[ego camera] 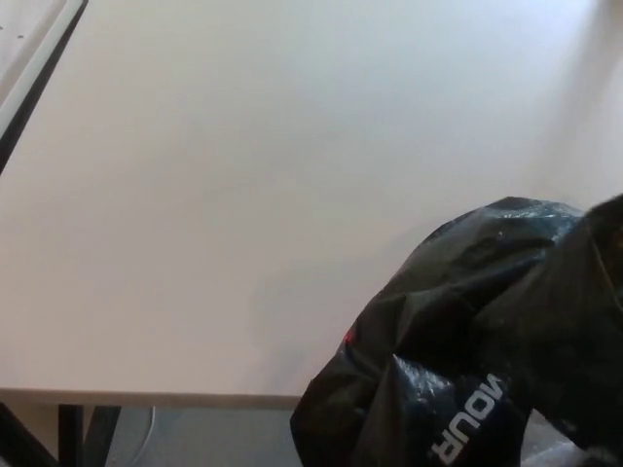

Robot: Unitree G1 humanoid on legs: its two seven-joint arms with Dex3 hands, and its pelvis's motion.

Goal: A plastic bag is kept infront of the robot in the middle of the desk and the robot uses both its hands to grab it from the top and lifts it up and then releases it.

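At the lower right of the head view, a black plastic bag (467,341) fills the corner of the picture, its crumpled film overlapping the near edge of the pale desk (243,195) and running out of frame at the bottom and right. White lettering shows on its lower face, inverted and only partly readable. Whether the bag rests on the desk edge or hangs clear of it cannot be determined from this view.

Neither the left hand nor the right hand is visible, so the spread of their fingers and any hold on the bag cannot be stated. The dark mass at the far right edge may be bag or arm; it is too indistinct to tell.

Handling judgement: the bag appears soft, thin and glossy, so it will likely deform under any grasp and may slip between the fingers. Its weight cannot be judged. Take hold at the gathered upper folds, one hand on each side, where bunched film gives purchase.
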